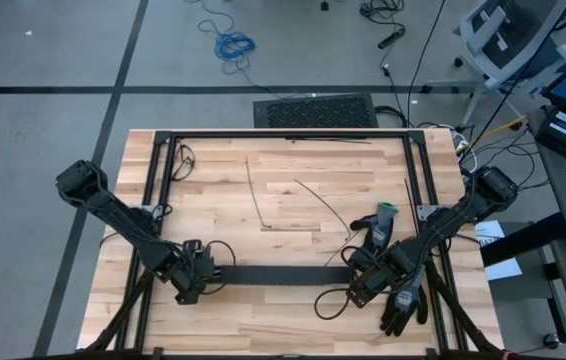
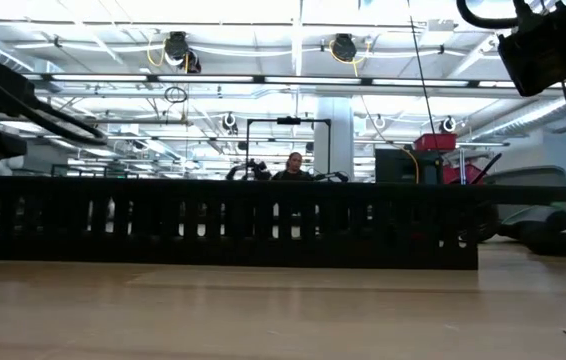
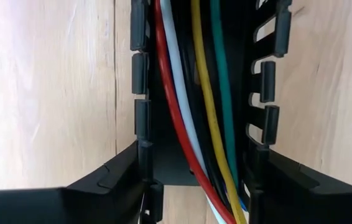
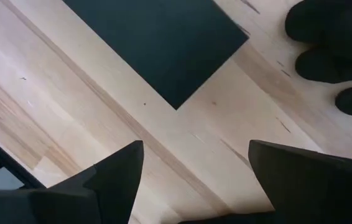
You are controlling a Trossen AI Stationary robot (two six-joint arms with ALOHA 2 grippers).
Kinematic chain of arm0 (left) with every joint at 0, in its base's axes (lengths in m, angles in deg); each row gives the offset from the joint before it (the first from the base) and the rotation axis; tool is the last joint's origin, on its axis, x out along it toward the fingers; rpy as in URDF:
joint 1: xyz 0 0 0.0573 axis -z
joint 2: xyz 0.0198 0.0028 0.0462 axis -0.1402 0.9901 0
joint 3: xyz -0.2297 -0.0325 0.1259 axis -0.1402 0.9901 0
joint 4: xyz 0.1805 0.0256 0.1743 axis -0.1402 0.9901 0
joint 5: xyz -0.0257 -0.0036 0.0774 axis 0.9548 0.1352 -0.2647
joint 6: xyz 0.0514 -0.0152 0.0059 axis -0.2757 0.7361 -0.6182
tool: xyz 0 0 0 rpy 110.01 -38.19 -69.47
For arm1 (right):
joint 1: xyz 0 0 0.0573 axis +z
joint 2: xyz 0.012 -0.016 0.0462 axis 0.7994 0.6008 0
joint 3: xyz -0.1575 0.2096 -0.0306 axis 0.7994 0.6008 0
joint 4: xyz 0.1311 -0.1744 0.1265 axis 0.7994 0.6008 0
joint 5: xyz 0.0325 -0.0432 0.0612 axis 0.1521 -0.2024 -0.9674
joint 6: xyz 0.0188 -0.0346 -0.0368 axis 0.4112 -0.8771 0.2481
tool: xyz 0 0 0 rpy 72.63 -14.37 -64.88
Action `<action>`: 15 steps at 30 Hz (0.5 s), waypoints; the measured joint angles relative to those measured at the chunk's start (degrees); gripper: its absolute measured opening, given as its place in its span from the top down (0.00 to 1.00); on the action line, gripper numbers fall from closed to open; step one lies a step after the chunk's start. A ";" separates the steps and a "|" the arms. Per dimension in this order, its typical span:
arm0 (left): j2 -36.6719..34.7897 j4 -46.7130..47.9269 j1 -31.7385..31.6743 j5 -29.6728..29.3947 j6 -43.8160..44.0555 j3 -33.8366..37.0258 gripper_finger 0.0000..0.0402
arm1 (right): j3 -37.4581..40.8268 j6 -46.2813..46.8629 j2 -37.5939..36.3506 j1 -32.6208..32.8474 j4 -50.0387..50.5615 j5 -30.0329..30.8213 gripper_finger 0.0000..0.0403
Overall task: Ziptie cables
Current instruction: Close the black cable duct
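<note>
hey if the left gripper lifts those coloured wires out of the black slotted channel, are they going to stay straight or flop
Probably flop. The cables are thin separate strands, curving gently inside the slotted channel, so they would likely sag either side of a grip. They lie loose, unbound, so some may slip out or splay apart. The left gripper straddles the channel, gripping it by both walls.

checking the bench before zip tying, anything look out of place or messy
Mostly tidy: the cables lie inside the black slotted strip. Odd bits: black gloves lie on the table's right side beside the right gripper, and thin dark strands lie loose mid-table.
</note>
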 joint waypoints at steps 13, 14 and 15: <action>0.04 -0.44 0.00 -0.08 -0.01 0.07 0.41 | 0.10 6.16 0.00 -1.90 13.23 1.64 0.30; 0.04 -0.44 0.00 -0.08 -0.02 0.07 0.41 | 0.11 6.75 0.00 -2.30 12.53 2.25 0.30; 0.04 -0.44 0.00 -0.08 -0.03 0.07 0.41 | 0.09 7.30 0.00 -2.69 11.68 2.76 0.30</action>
